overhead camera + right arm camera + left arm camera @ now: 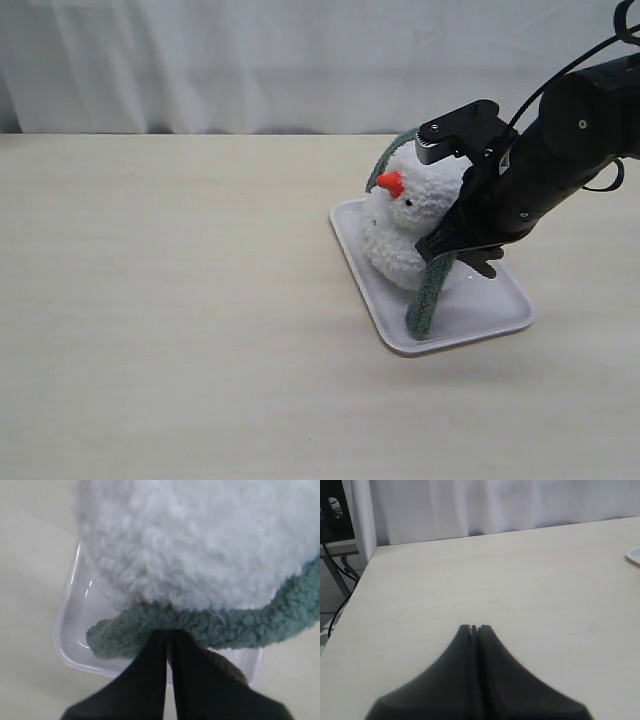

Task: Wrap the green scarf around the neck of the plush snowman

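Observation:
The plush snowman lies tilted on a white tray, its orange nose pointing left. The green scarf loops from behind the head and hangs down the snowman's right side onto the tray. My right gripper is shut on the green scarf beside the body. The right wrist view shows the white fluff with the scarf curving under it and the gripper pinching its edge. My left gripper is shut, holds nothing and hovers over bare table. I cannot make out the neck crease.
A white curtain hangs behind the pale wooden table. The tray's corner shows at the edge of the left wrist view. The table's side edge and a dark stand with cables appear there too.

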You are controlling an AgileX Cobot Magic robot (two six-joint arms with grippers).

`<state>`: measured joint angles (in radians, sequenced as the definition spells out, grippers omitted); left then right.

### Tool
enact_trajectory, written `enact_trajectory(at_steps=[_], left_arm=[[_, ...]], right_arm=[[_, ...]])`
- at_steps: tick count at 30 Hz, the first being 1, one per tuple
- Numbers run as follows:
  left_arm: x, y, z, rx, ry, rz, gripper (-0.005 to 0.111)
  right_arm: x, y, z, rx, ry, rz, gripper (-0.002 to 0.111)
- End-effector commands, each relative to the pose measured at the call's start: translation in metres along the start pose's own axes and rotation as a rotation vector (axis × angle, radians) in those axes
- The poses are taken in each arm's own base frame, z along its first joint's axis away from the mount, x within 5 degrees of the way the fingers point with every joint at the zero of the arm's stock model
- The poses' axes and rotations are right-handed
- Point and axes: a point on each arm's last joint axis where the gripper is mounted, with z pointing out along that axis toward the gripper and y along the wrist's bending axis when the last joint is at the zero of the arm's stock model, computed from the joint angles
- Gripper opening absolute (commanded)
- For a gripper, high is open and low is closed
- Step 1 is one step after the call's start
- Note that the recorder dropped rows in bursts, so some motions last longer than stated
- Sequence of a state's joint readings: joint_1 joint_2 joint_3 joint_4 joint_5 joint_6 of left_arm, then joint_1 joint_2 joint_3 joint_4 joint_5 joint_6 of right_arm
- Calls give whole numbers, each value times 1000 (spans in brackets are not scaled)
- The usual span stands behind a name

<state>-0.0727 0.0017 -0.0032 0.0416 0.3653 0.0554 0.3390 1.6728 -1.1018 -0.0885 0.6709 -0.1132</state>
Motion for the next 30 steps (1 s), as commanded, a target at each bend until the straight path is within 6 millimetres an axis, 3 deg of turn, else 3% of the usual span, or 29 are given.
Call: enact_trajectory(at_steps=[1,8,13,30], left_arm=[[0,0,0,-1,-10,-2,0],[0,0,0,-1,-10,-2,0],[0,0,0,-1,-10,-2,0],[0,0,0,-1,-10,-2,0]], right_arm=[[0,1,-11,-9,-23,13,4],[-2,0,-27,-4,-76,10,4],[-5,-3,-28,24,-112,-30,4],[-2,1,11,-1,-7,-10,4]])
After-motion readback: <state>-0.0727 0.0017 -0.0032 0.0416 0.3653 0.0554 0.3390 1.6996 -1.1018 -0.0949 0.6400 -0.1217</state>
